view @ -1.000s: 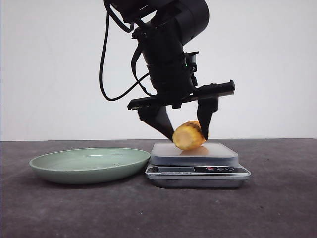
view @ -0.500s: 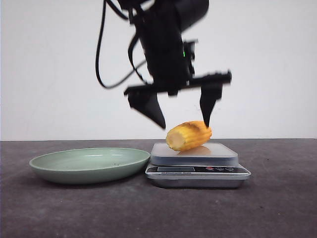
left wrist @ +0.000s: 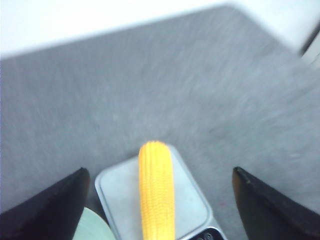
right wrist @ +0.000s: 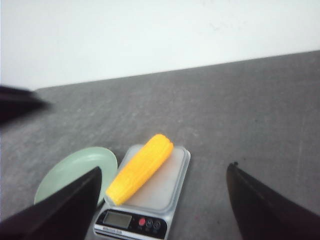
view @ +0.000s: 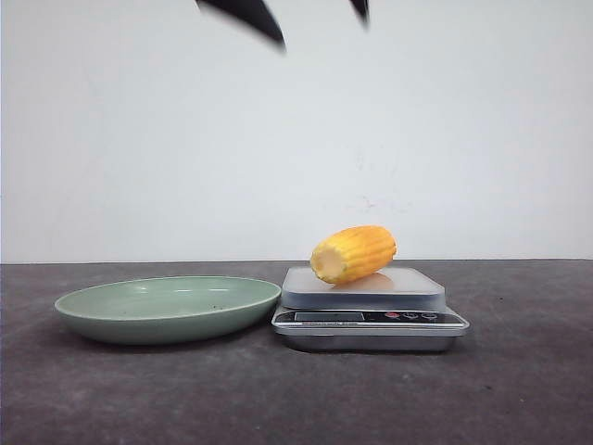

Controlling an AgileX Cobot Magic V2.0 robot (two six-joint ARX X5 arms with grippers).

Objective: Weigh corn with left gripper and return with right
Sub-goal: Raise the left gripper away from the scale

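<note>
The corn (view: 353, 253) is seen lying on its side on the platform of a silver scale (view: 369, 315), paler end turned toward the green plate (view: 168, 308). The plate sits just left of the scale on a dark grey, matt table (view: 296, 399), which is backed by a plain white wall (view: 463, 130). In the front view only two dark fingertips of the left pincer (view: 306, 11) are visible at the upper edge, high above the corn, spread apart and holding nothing. In the left wrist view the corn (left wrist: 156, 190) is framed between the spread fingers. The right pincer (right wrist: 162, 205) is likewise shown wide apart and empty, well clear of the scale (right wrist: 150, 200).
</note>
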